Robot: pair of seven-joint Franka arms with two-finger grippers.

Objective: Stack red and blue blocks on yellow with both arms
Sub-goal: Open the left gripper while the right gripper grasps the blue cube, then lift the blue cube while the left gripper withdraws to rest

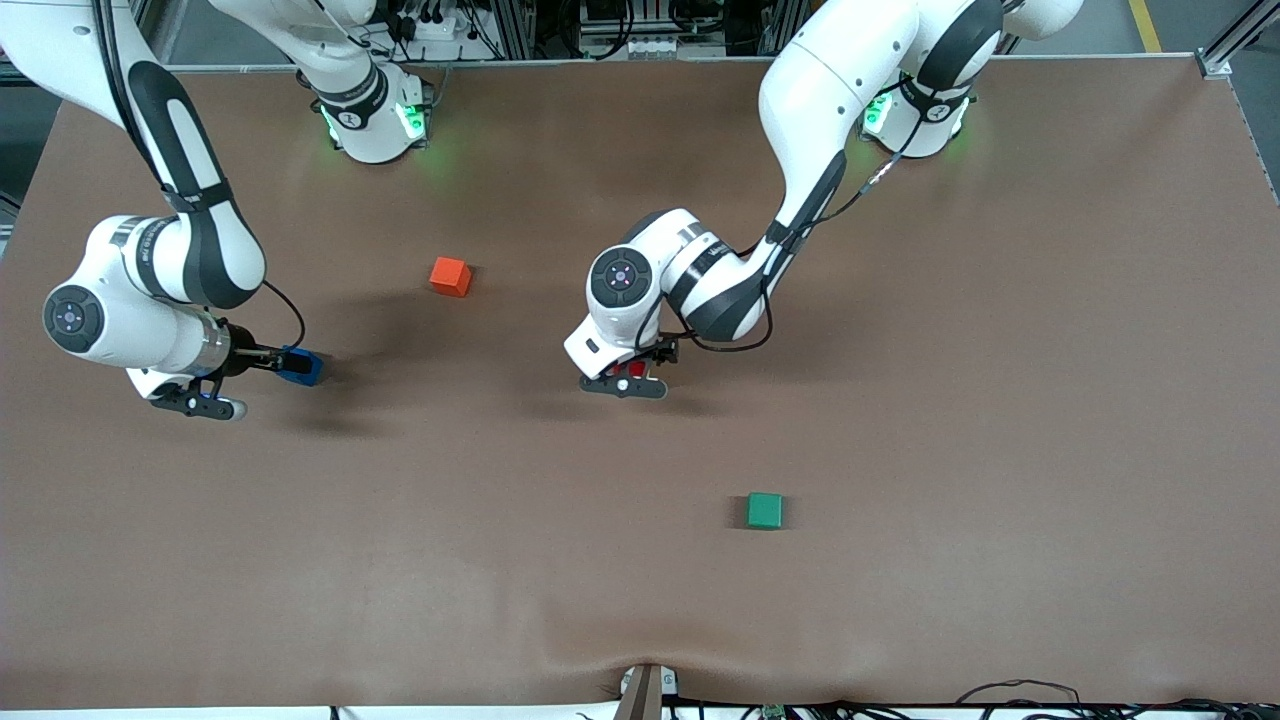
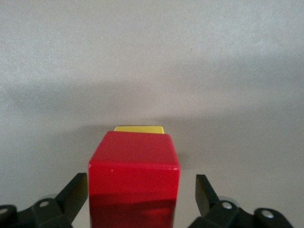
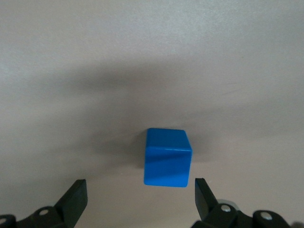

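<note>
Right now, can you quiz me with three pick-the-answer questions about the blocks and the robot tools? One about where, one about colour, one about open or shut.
1. Where is the red block?
A) on the orange cube
B) on the yellow block
C) in the right tool

2. What colour is the cube nearest the front camera?
A) blue
B) orange
C) green

3. The left tool is:
A) open
B) shut on the red block
C) shut on nothing

Answers: 1 B, a yellow edge peeks out under the red block. 2 C, the green cube lies lowest in the front view. 3 A, its fingers stand clear of the red block's sides.
</note>
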